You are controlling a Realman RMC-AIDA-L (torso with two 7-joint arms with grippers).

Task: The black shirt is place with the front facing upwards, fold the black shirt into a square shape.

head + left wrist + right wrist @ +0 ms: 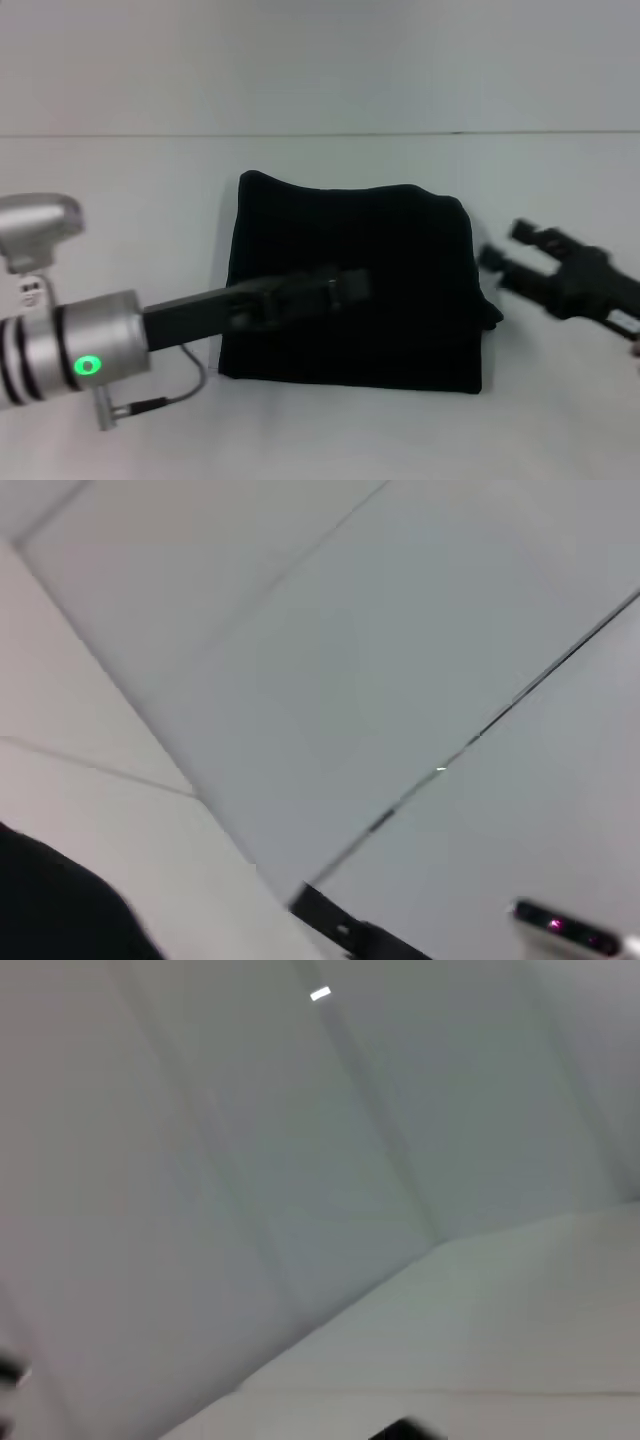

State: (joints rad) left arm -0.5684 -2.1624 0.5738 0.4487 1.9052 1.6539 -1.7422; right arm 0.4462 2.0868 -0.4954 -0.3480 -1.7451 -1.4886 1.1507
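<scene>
Right now, from my head view, the black shirt (350,290) lies folded into a roughly square block in the middle of the white worktop (330,430). Its far edge is wavy, its near edge sits flat, and a small fold of cloth sticks out at its right side. No lettering shows on the upper face.

My left gripper (345,287) reaches in from the left, its silver forearm with a green ring light low at the left edge and its long dark body stretched over the left half of the shirt. It is dark against dark cloth, so I cannot tell whether those jaws are parted or together, nor whether they touch the cloth.

My right gripper (508,258) hangs just beside the shirt's right edge, apart from it, pointing left. Its two fingers stand spread with a clear gap between them, so those jaws are open and hold nothing.

From my left wrist view I see mostly pale wall panels with thin seams. A dark patch of the black shirt (50,910) fills the lower corner, a black bar shows at the bottom edge, and a small device with a purple light sits near it.

From my right wrist view there is only pale wall and a strip of worktop (480,1320), with a small dark shape at the bottom edge that I cannot identify.
</scene>
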